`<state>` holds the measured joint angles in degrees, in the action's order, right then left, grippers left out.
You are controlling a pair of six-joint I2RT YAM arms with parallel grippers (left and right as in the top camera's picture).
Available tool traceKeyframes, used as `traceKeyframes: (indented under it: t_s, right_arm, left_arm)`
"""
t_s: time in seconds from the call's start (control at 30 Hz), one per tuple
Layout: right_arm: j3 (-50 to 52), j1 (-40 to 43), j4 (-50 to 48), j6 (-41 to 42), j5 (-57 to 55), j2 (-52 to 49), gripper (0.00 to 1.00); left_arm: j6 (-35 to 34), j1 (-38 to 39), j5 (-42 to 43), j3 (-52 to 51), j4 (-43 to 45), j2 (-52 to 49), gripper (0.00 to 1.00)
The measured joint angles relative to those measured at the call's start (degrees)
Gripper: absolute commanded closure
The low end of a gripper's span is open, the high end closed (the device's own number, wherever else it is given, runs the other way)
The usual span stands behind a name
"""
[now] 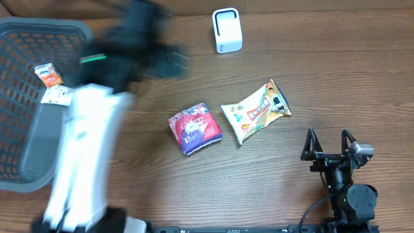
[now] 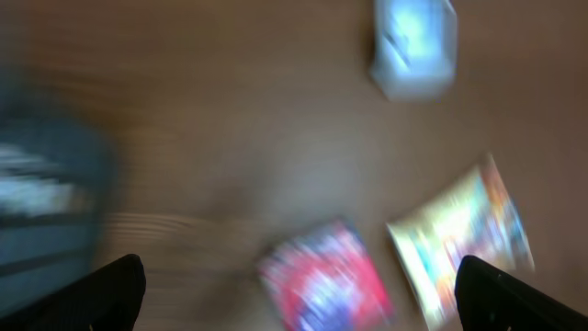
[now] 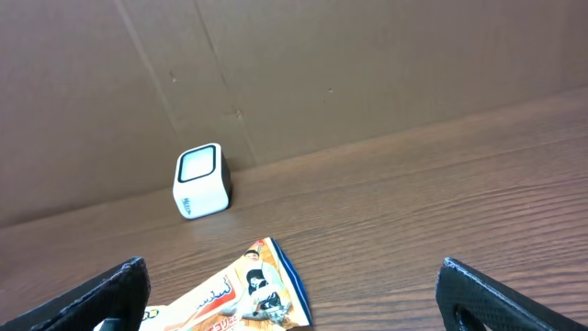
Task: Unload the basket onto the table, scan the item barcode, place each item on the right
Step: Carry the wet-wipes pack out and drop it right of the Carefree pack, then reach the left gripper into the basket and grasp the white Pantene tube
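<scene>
Wrappers crinkle on red pouch (image 1: 195, 127) and yellow packet (image 1: 255, 111); left claw (image 2: 299, 292), right claw (image 1: 330, 144) gape.

A basket (image 1: 45, 26) sits at the left edge of the counter (image 1: 323, 65), holding a far packet (image 1: 49, 74) and, just before it, a near packet (image 1: 57, 95). The scanner (image 1: 227, 30) stands at the far edge, near centre. Before it, mid-counter, a left pouch (image 1: 195, 128) and a right pouch (image 1: 255, 110) lie just beside each other. The right pincer (image 1: 330, 145) is at the near right, well apart from them

a dark wood-grain table (image 1: 291, 65) under even light, backed by a plain brown cardboard wall (image 3: 367, 64).
</scene>
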<state>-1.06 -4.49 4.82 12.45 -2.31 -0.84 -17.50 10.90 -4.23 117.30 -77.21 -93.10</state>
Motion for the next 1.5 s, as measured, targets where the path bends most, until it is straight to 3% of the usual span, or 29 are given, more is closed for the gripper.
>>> traceKeyframes:
  t_s: [0.1, 0.2, 0.33, 0.43, 0.63, 0.83, 1.13, 1.37, 1.5]
  right_arm:
    - [0.0, 0.0, 0.0, 0.0, 0.0, 0.0, 0.00]
    - [0.0, 0.0, 0.0, 0.0, 0.0, 0.0, 0.00]
    - [0.0, 0.0, 0.0, 0.0, 0.0, 0.0, 0.00]
    - [0.0, 0.0, 0.0, 0.0, 0.0, 0.0, 0.00]
    - [0.0, 0.0, 0.0, 0.0, 0.0, 0.0, 0.00]
    - [0.0, 0.0, 0.0, 0.0, 0.0, 0.0, 0.00]
    - [0.0, 0.0, 0.0, 0.0, 0.0, 0.0, 0.00]
    - [0.0, 0.0, 0.0, 0.0, 0.0, 0.0, 0.00]
    - [0.0, 0.0, 0.0, 0.0, 0.0, 0.0, 0.00]
  left_arm:
    - [-2.2, -18.5, -1.0, 2.6, -1.5, 7.6, 0.00]
    - [-4.4, -31.6, -0.8, 3.4, -4.8, 12.0, 0.00]
    - [-7.9, -45.9, 0.9, 2.8, -5.1, 12.4, 0.00]
    - [-9.2, -50.9, 3.0, -0.9, -3.4, 8.6, 0.00]
    - [-11.2, -50.6, 4.4, -12.5, 6.8, -6.5, 0.02]
    - [-15.0, -46.7, 4.7, -15.0, 15.1, -19.7, 0.00]
    - [-19.1, -38.1, 1.3, -15.0, 25.5, -27.6, 0.00]
    - [-22.6, -36.0, -0.1, -15.0, 26.2, -33.1, 0.00]
    - [-23.3, -36.2, -2.1, -14.6, 23.7, -34.6, 0.20]
